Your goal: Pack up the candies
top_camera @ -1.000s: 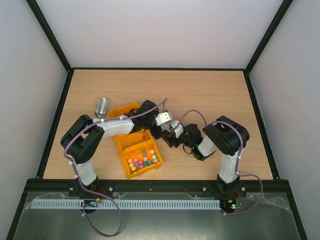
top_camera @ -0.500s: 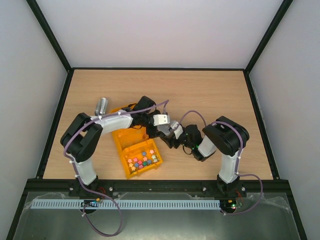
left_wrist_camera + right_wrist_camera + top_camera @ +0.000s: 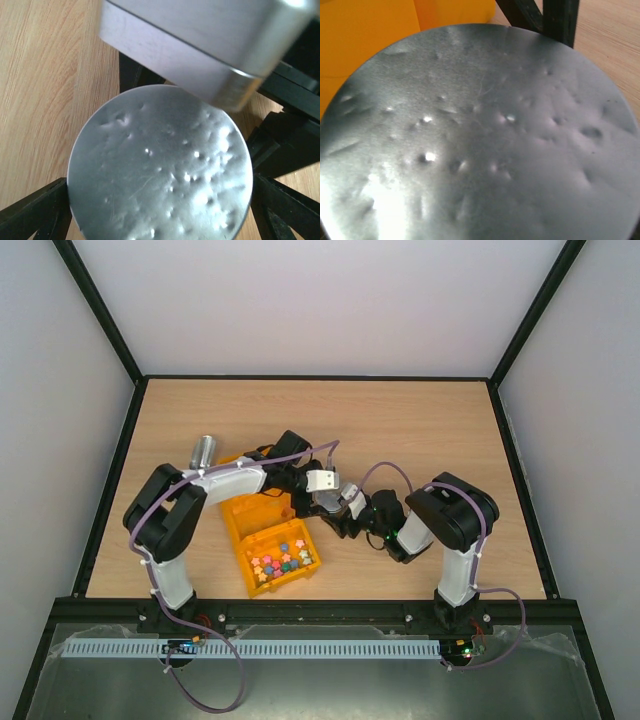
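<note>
The candies (image 3: 282, 560) are small colourful sweets lying in the open orange box (image 3: 262, 537) near the table's front. My two grippers meet just right of the box, the left gripper (image 3: 333, 496) nose to nose with the right gripper (image 3: 347, 514). A round dented metal face (image 3: 160, 170) sits between my left fingers (image 3: 35, 212), which stand wide apart on either side of it. A similar dented metal face (image 3: 480, 135) fills the right wrist view and hides that gripper's fingers. From above, this metal thing is partly hidden under the grippers.
A shiny metal cylinder (image 3: 203, 452) lies on the table behind and left of the box. The box's orange lid (image 3: 240, 465) lies open behind it, partly under my left arm. Black frame rails edge the wooden table (image 3: 420, 430).
My left wrist has drawn slightly left and back. The orange box has slid a little to the left. The right arm has hardly moved.
</note>
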Action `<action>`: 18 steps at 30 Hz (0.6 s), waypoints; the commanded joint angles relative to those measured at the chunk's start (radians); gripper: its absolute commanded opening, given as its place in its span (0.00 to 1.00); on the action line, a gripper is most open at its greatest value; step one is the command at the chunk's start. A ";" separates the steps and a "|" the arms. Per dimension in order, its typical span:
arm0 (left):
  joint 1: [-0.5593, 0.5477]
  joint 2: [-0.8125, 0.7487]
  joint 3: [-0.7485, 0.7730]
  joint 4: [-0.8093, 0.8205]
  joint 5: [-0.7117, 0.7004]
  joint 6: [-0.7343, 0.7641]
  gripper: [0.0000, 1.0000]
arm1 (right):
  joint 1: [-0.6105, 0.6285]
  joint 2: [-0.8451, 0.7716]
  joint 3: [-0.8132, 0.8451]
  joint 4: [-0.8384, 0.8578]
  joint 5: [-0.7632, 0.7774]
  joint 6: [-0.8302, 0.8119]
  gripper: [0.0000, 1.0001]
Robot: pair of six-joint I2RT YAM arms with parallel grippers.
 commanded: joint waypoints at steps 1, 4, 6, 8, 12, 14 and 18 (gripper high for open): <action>-0.022 0.029 -0.013 0.029 0.068 -0.082 0.98 | 0.000 0.001 0.003 0.027 -0.033 0.006 0.38; -0.025 0.025 -0.037 0.058 0.075 -0.024 0.99 | 0.000 0.000 0.004 0.024 -0.045 0.003 0.38; -0.023 0.036 -0.028 0.047 0.067 0.020 0.99 | 0.000 0.000 0.000 0.018 -0.056 0.000 0.38; -0.017 0.056 0.000 0.019 0.077 0.041 0.97 | 0.000 0.000 0.000 0.015 -0.057 -0.001 0.38; -0.013 0.075 0.030 0.008 0.099 -0.022 0.89 | 0.000 -0.001 -0.002 0.009 -0.040 -0.001 0.38; -0.016 0.066 0.011 0.040 0.093 -0.098 0.86 | 0.000 -0.003 -0.001 0.008 -0.020 0.004 0.38; -0.031 0.033 -0.054 0.134 0.022 -0.264 0.81 | 0.000 -0.001 0.009 0.004 0.019 0.027 0.37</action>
